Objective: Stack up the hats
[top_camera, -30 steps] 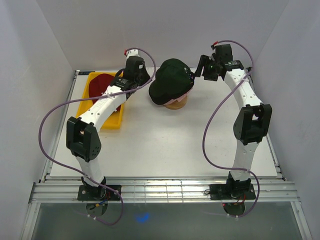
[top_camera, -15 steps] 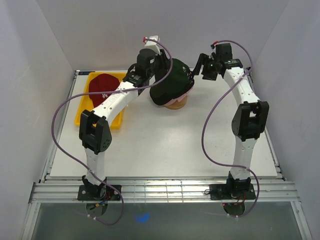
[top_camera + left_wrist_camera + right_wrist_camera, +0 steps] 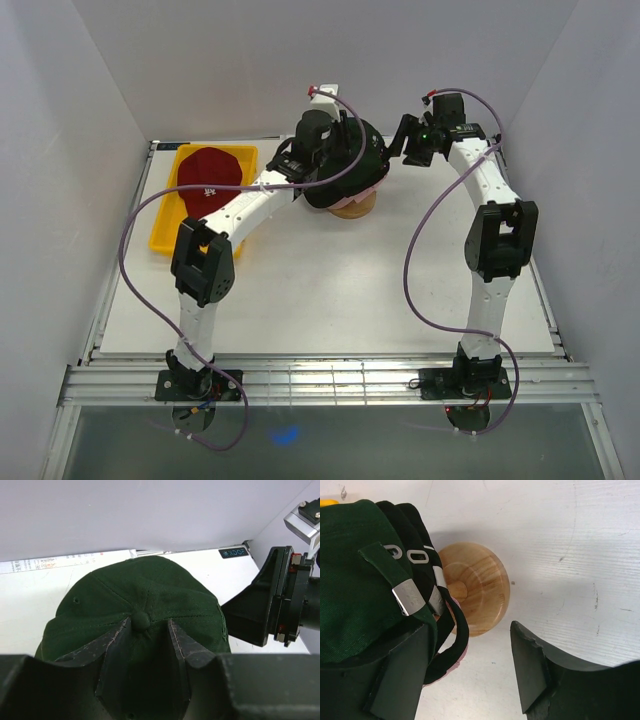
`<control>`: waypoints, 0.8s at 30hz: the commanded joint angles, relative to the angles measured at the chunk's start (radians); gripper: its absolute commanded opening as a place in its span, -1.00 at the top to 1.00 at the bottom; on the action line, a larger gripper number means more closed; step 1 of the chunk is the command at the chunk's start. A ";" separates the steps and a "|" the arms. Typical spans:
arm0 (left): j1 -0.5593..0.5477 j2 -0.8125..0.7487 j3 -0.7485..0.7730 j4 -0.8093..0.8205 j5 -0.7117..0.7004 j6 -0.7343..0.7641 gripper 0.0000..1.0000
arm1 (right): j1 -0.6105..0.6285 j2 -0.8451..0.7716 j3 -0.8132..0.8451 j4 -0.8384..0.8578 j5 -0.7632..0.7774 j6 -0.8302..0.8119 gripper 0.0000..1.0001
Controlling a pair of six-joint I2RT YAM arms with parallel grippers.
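Near the desk's far edge, one green hat (image 3: 145, 600) tops two black hats (image 3: 402, 522) on the stand (image 3: 480, 587), the left gripper (image 3: 147, 626) spread empty over its crown, seemingly to seat it, the right gripper (image 3: 469, 632) wide and empty beside the straps, while one red hat (image 3: 207, 168) lies in the far-left tray (image 3: 165, 235).

Your left arm stretches far forward and rightward, left gripper (image 3: 146, 627) spread open. Your right arm arches high, right gripper (image 3: 470, 670) wide open, pointing leftward.
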 commanded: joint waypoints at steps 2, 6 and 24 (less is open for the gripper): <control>-0.033 -0.027 -0.037 -0.106 -0.068 -0.036 0.11 | -0.012 0.041 0.056 0.007 -0.019 -0.009 -0.38; -0.035 -0.039 -0.051 -0.167 -0.125 -0.100 0.14 | -0.017 0.070 0.097 0.001 -0.039 -0.011 -0.44; -0.065 -0.162 -0.178 -0.181 -0.148 -0.163 0.07 | -0.022 0.162 0.231 0.067 -0.188 0.040 -0.69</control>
